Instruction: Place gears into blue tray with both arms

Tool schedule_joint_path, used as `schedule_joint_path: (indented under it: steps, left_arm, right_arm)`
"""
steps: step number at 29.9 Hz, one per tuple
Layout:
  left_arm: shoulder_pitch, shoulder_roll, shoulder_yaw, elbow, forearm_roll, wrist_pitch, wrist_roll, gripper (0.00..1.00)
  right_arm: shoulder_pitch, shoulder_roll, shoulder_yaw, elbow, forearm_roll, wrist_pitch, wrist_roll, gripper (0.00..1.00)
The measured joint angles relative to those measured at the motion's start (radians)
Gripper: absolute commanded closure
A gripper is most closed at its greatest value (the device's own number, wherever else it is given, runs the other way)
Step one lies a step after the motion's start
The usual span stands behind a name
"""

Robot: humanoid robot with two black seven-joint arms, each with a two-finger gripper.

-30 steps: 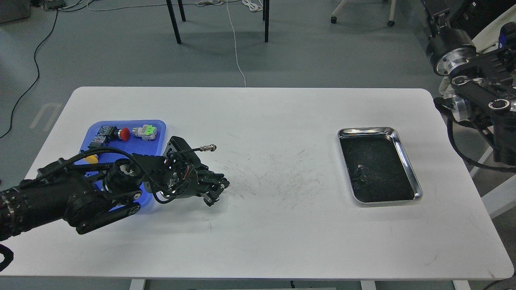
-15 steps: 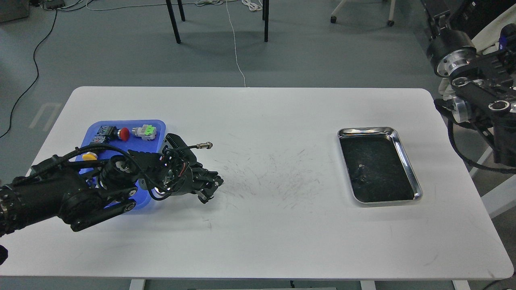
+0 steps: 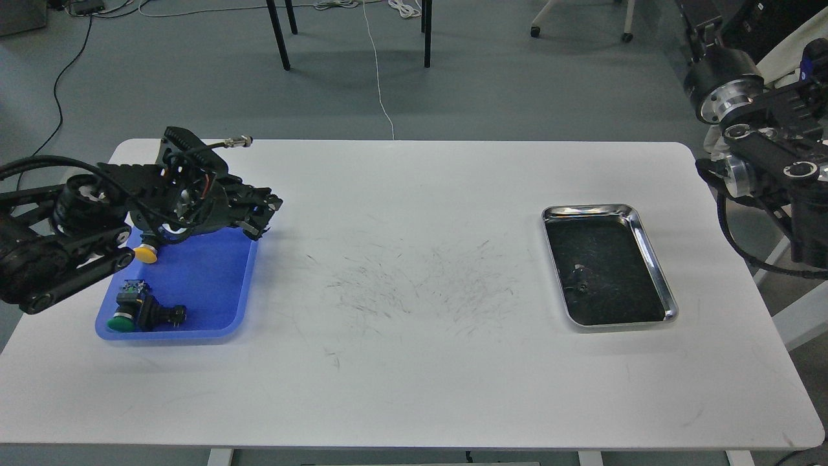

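Observation:
The blue tray (image 3: 207, 285) lies at the table's left side. My left gripper (image 3: 260, 220) hovers over its far right corner, fingers dark and close together; whether they hold anything I cannot tell. Nothing lies in the steel tray (image 3: 653, 259) at the right. No gear shows in the blue tray. My right arm (image 3: 770, 162) hangs beyond the table's right edge, and its gripper does not show.
In the blue tray lie a yellow-capped switch (image 3: 145, 254) and a green-capped switch (image 3: 132, 314); my left arm hides the tray's far part. A cable plug (image 3: 239, 140) sticks out above the left wrist. The white table (image 3: 414, 362) has scuff marks at its middle.
My left arm has swung up and to the left, from beside the blue tray's near right edge to above its far right corner. The tray's near part is now uncovered. The right arm barely moved.

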State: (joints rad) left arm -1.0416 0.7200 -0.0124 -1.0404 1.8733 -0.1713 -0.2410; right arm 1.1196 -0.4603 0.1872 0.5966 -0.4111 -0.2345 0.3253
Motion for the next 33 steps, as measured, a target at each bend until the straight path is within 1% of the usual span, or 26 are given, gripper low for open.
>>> schedule_joint_path:
  steps: [4, 10, 21, 33]
  left_arm:
    - [0.091, 0.043, -0.09, 0.034, -0.025, 0.0, 0.001, 0.94]
    - [0.162, 0.057, -0.161, 0.075, -0.042, 0.002, 0.002, 0.94]
    - [0.21, 0.009, -0.173, 0.164, -0.056, 0.01, 0.0, 0.94]
    - [0.243, -0.019, -0.172, 0.227, -0.072, 0.032, -0.003, 0.94]
  right_arm:
    - [0.0, 0.0, 0.0, 0.0, 0.0, 0.0, 0.0, 0.08]
    - [0.0, 0.0, 0.0, 0.003, 0.0, 0.0, 0.0, 0.08]
    - [0.001, 0.0, -0.003, 0.009, 0.0, 0.0, 0.0, 0.08]
    - [-0.001, -0.002, -0.005, 0.009, 0.0, 0.003, 0.0, 0.08]
